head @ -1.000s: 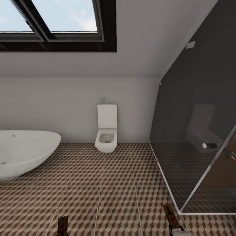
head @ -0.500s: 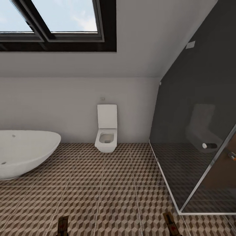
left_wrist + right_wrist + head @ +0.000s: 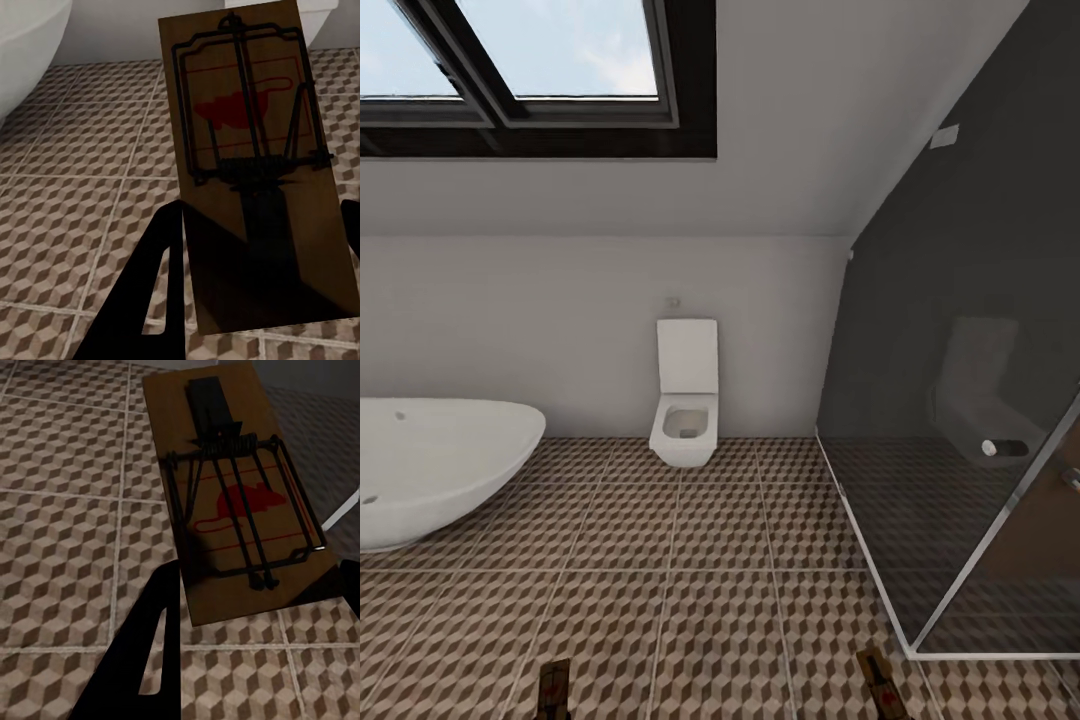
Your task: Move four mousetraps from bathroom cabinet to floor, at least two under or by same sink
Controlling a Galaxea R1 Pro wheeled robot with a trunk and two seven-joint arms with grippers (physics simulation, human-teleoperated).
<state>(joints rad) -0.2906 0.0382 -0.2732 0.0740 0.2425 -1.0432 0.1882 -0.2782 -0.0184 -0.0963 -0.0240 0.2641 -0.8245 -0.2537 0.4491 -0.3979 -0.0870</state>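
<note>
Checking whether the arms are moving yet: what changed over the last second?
The right trap, held in the right gripper, dropped slightly toward the head view's bottom edge. The left trap in the left gripper, the bathtub and the toilet stayed put.

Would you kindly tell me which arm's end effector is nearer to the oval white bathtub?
Left. The left end effector, holding a brown wooden mousetrap, is near the oval white bathtub at the head view's left. The right end effector, with its mousetrap, is by the dark glass shower enclosure.
</note>
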